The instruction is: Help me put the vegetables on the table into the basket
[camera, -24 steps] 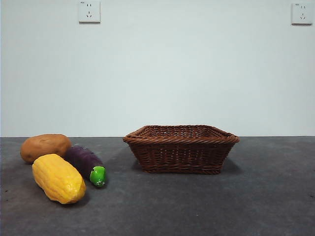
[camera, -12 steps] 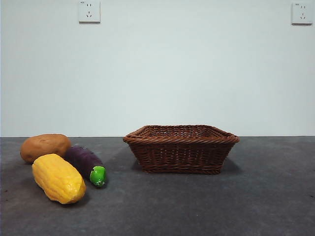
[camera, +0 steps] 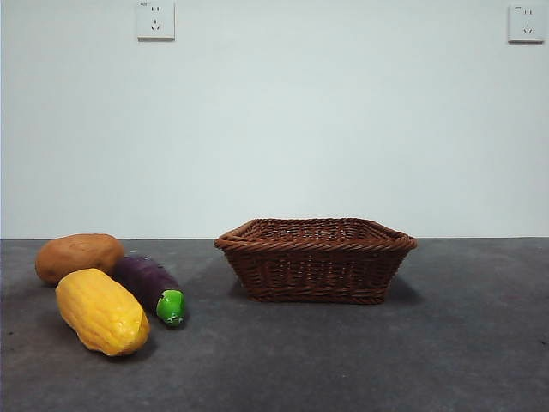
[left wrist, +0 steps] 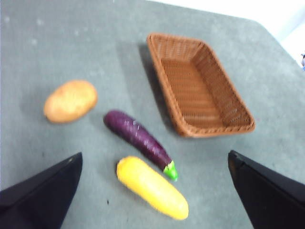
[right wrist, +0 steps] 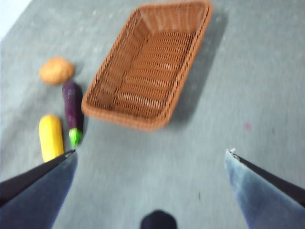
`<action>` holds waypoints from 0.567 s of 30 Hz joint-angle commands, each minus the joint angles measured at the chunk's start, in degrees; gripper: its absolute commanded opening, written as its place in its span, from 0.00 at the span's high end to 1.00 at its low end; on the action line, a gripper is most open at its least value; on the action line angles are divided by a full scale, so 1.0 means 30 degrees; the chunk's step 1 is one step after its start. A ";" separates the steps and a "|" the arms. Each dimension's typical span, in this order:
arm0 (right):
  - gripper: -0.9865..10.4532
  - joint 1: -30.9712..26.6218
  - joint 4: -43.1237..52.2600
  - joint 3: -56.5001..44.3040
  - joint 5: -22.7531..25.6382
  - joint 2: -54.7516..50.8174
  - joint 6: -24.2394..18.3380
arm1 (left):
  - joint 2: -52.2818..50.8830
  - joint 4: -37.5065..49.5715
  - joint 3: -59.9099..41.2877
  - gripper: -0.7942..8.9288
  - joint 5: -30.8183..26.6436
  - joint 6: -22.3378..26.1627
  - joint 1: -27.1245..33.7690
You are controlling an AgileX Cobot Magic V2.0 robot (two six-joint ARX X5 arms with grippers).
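Brown wicker forms the basket, which we find standing empty on the dark grey table, slightly right of centre in the front view. All three vegetables lie on the table to the basket's left, none inside it. We note the orange-brown potato farthest back, the purple eggplant just beside it with its green cap pointing toward the camera, and the yellow corn cob nearest the camera, apparently touching the eggplant in the front view (the wrist views show a narrow gap between them). We record the left gripper held above the table over the vegetables, jaws spread wide and holding nothing. The right gripper is likewise raised over bare table near the basket, jaws wide apart and empty. Neither gripper appears in the front view. Both wrist pictures are somewhat blurred.
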 commanded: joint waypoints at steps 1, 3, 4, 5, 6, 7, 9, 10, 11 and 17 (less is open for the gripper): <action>0.42 0.0073 0.1821 0.0197 -0.0321 0.1705 0.1122 | 0.0408 0.0168 0.0444 0.26 0.0073 0.0138 -0.0044; 0.42 0.0488 0.3009 0.0707 -0.0262 0.3781 0.1508 | 0.0787 0.0168 0.0612 0.26 0.0073 0.0124 -0.0044; 0.42 0.0787 0.3286 0.1209 -0.0117 0.4991 0.1537 | 0.0954 0.0168 0.0612 0.26 0.0073 0.0087 -0.0044; 0.42 0.1100 0.3293 0.1858 0.0255 0.6149 0.1523 | 0.1107 0.0160 0.0612 0.26 0.0073 0.0087 -0.0051; 0.42 0.1552 0.3286 0.2812 0.0801 0.7621 0.1464 | 0.1290 0.0182 0.0612 0.26 0.0073 0.0087 -0.0051; 0.42 0.1996 0.3279 0.3767 0.1202 0.8947 0.1457 | 0.1472 0.0182 0.0612 0.26 0.0073 0.0087 -0.0051; 0.42 0.2812 0.3228 0.5872 0.1923 1.1570 0.1457 | 0.1778 0.0182 0.0612 0.26 0.0073 0.0095 -0.0051; 0.42 0.3177 0.3177 0.6921 0.2259 1.2815 0.1464 | 0.1923 0.0189 0.0612 0.26 0.0073 0.0087 -0.0051; 0.42 0.3534 0.3009 0.7992 0.2572 1.4032 0.1464 | 0.2062 0.0182 0.0612 0.26 0.0073 0.0087 -0.0051; 0.42 0.5115 0.1858 1.3442 0.4269 2.0480 0.1464 | 0.2594 0.0204 0.0612 0.26 0.0066 0.0095 -0.0051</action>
